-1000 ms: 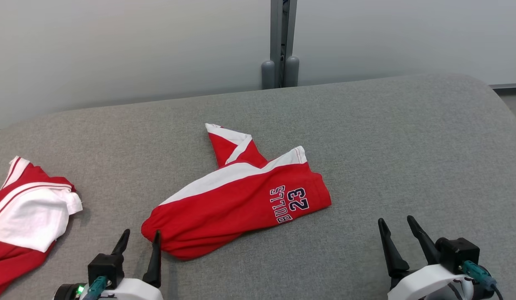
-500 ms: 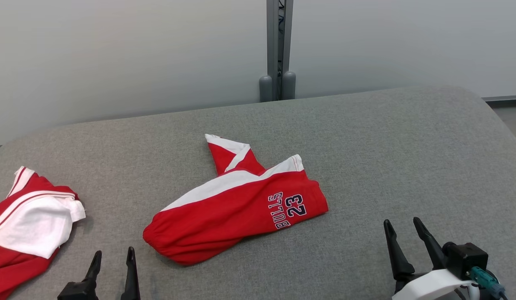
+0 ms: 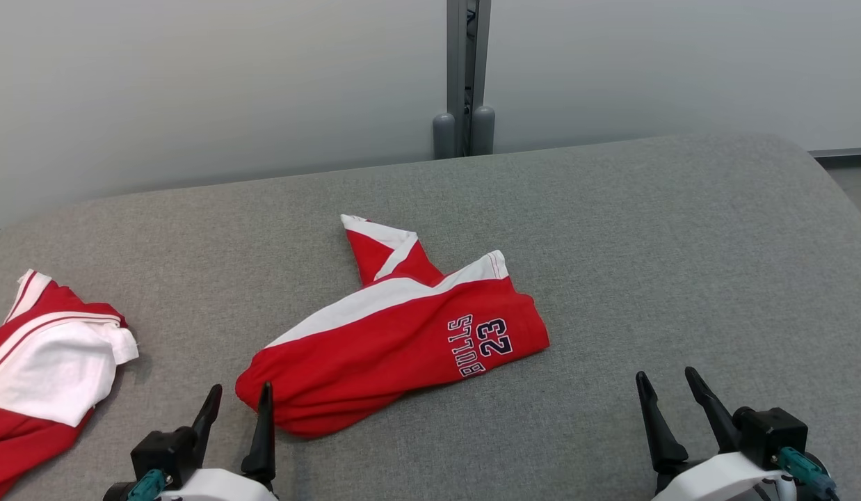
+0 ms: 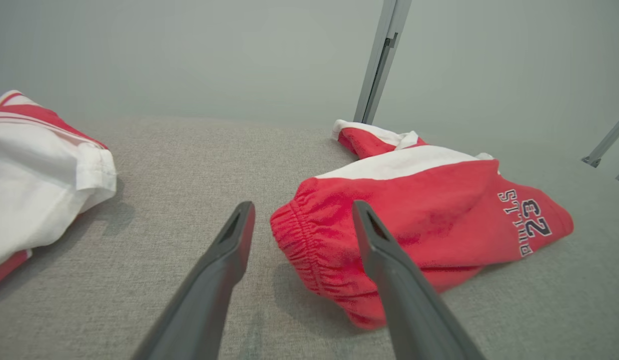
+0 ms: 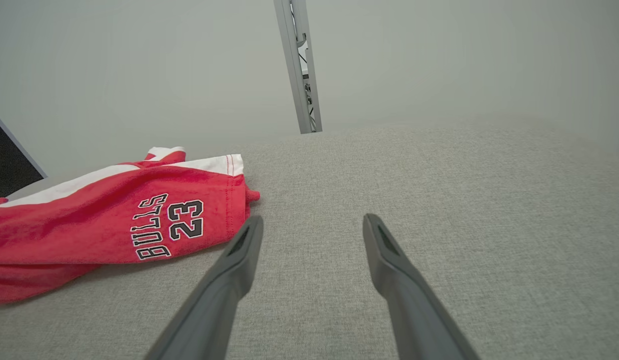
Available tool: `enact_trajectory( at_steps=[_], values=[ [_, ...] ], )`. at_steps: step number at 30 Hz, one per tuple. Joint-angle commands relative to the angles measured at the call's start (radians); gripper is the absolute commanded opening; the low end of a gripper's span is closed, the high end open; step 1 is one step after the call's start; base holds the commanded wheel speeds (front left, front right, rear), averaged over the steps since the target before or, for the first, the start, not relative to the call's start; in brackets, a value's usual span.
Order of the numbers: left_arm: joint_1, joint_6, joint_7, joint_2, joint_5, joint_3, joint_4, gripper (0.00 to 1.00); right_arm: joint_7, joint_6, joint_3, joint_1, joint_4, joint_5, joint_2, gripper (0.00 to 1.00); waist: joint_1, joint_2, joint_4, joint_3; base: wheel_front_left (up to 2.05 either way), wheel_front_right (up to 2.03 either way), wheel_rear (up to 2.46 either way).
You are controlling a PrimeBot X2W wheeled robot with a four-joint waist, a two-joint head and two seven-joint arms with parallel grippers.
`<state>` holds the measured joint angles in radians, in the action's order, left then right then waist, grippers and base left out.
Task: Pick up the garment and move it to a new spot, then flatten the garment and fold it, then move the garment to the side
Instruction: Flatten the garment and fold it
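1. We identify the counter (image 3: 646, 243) as a broad slab covered in grey woven fabric. Its far edge is soft and its far right corner is rounded. A pale matte wall (image 3: 194, 83) and a grey metal post (image 3: 465, 69) stand behind it.
2. We locate the garment (image 3: 403, 341), a pair of red knit shorts, at the middle of the counter. It lies on a diagonal from near left to far right.
3. The near left end of the garment is a gathered elastic waistband. A white stripe runs along the far side, and "BULLS 23" is printed in dark outlined letters by the right hem.
4. One leg juts toward the far side as a narrow red wedge with a folded white band.
5. We note a second garment (image 3: 48, 362) at the left edge of the counter. It is red and white, loosely bunched, and well apart from the shorts.
6. The left gripper (image 3: 241, 387) has its fingers spread and holds nothing. The waistband end lies between them in the left wrist view. We cannot tell whether the inner finger touches the cloth.
7. The right gripper (image 3: 665, 374) has its fingers spread over bare counter, near and to the right of the printed hem, not touching it.
8. Open room: the whole right side of the counter, a band along its far edge, and a bare strip between the two garments.
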<state>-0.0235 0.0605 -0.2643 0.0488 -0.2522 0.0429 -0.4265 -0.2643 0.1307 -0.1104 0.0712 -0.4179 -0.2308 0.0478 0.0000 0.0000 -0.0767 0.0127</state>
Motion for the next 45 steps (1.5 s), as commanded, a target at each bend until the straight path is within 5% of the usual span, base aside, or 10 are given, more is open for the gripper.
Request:
enact_trajectory(
  at_steps=[1,20,25,30,32,33,34,35,40,45],
  values=[
    [-0.032,0.002,0.0,0.004,0.005,0.004,-0.018,1.0,0.0,0.0,0.0,0.005,-0.003,0.002,0.005,1.0,0.0,0.0,-0.002,0.003,0.0,0.0,0.0],
    [-0.293,-0.01,0.009,0.017,0.088,0.062,-0.41,1.0,0.0,0.0,-0.003,0.006,-0.021,-0.011,0.005,1.0,0.0,0.0,-0.008,0.017,0.0,0.0,0.0],
    [-0.326,-0.002,0.005,0.013,0.092,0.086,-0.441,0.84,0.0,0.0,-0.007,0.002,-0.024,-0.015,0.005,1.0,0.0,0.0,-0.003,0.016,0.0,0.0,0.0],
    [-0.342,-0.003,0.002,0.012,0.094,0.101,-0.46,0.87,0.0,0.0,-0.013,0.006,-0.029,-0.018,0.005,1.0,0.0,0.0,-0.003,0.015,0.0,0.0,0.0],
    [-0.343,-0.001,0.001,0.012,0.097,0.11,-0.467,0.79,0.0,0.0,-0.012,0.007,-0.031,-0.018,0.005,1.0,0.0,0.0,-0.003,0.016,0.0,0.0,0.0],
    [-0.345,0.001,0.001,0.012,0.099,0.115,-0.469,0.63,0.0,0.0,-0.011,0.008,-0.031,-0.017,0.005,1.0,0.0,0.0,-0.003,0.017,0.0,0.0,0.0],
    [-0.347,0.004,0.0,0.012,0.104,0.122,-0.468,0.43,0.0,0.0,-0.01,0.008,-0.032,-0.017,0.005,1.0,0.0,0.0,-0.003,0.018,0.0,0.0,0.0],
    [-0.345,0.007,0.0,0.011,0.111,0.137,-0.464,0.0,0.0,0.0,-0.008,0.008,-0.034,-0.017,0.005,1.0,0.0,0.0,-0.002,0.017,0.0,0.0,0.0],
    [-0.307,0.02,-0.002,0.015,0.147,0.189,-0.43,0.0,0.0,0.0,-0.007,0.0,-0.041,-0.021,0.005,1.0,0.0,0.0,-0.001,0.01,0.0,0.0,0.0],
    [-0.22,0.012,-0.002,0.029,0.226,0.264,-0.239,0.0,0.0,0.0,0.001,-0.008,-0.041,-0.024,0.005,1.0,0.0,0.0,0.01,0.003,0.0,0.0,0.0]
  ],
)
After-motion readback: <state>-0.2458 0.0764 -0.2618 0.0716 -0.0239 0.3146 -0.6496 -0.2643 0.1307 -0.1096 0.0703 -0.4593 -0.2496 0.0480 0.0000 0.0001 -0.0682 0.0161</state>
